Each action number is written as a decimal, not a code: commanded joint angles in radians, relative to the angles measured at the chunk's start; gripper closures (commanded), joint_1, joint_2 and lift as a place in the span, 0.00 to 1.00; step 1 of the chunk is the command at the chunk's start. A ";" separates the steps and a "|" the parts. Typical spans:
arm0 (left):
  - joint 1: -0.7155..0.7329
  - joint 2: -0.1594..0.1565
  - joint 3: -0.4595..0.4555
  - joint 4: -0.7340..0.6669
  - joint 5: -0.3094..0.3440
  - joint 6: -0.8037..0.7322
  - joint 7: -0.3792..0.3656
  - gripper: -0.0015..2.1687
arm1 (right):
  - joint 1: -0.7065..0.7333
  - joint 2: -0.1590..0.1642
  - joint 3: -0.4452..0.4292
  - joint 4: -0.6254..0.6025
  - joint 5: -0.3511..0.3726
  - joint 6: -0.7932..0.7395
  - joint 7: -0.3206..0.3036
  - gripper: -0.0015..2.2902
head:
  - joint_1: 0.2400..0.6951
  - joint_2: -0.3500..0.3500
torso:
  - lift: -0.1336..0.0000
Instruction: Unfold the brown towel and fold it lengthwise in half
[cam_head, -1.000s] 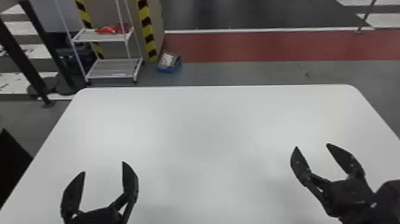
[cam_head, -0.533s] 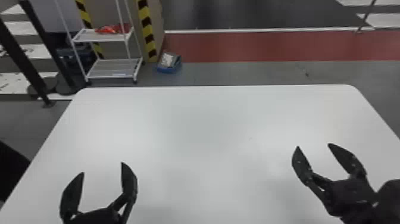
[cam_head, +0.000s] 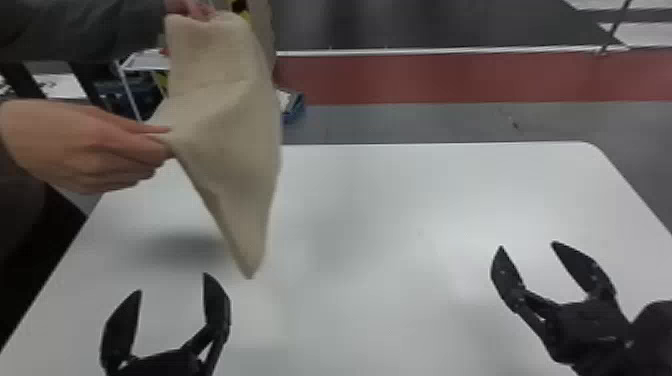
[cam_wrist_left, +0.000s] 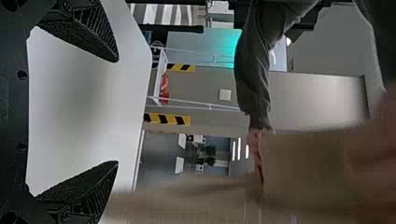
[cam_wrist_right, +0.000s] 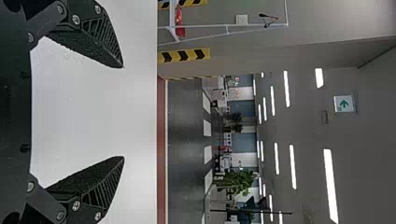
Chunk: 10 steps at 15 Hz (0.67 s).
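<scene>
In the head view a person's two hands hold the brown towel (cam_head: 225, 110) in the air over the table's left part, its lowest corner hanging just beyond my left gripper (cam_head: 172, 282). That gripper stands open over the near left of the table, with nothing between its fingers. My right gripper (cam_head: 527, 245) is open and empty over the table's right side. The left wrist view has the towel (cam_wrist_left: 299, 172) close up, blurred across the lower right. Bare tabletop lies behind the open right gripper (cam_wrist_right: 123, 112) in the right wrist view.
The white table (cam_head: 380, 200) spans the area under both grippers. The person's forearms reach in from the left above it. Beyond the far edge are a white shelf rack (cam_head: 132, 95) and a blue bin (cam_head: 295, 107) on the floor.
A person's hands have come in from the left with the towel, which now hangs over the table's left side. Both my grippers have kept their places and stayed open.
</scene>
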 joint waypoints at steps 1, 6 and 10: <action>-0.001 0.000 0.000 0.002 0.001 0.000 0.000 0.05 | 0.002 0.000 0.000 0.000 0.000 0.002 0.000 0.09 | 1.00 0.58 | 0.08; 0.002 0.000 0.000 0.002 0.002 -0.015 0.000 0.05 | 0.008 0.000 -0.003 -0.005 0.002 0.002 0.000 0.09 | 1.00 0.58 | 0.08; 0.007 0.000 0.000 -0.004 0.001 -0.015 0.000 0.05 | 0.012 -0.003 -0.008 -0.011 0.000 0.002 0.000 0.09 | 1.00 0.57 | 0.08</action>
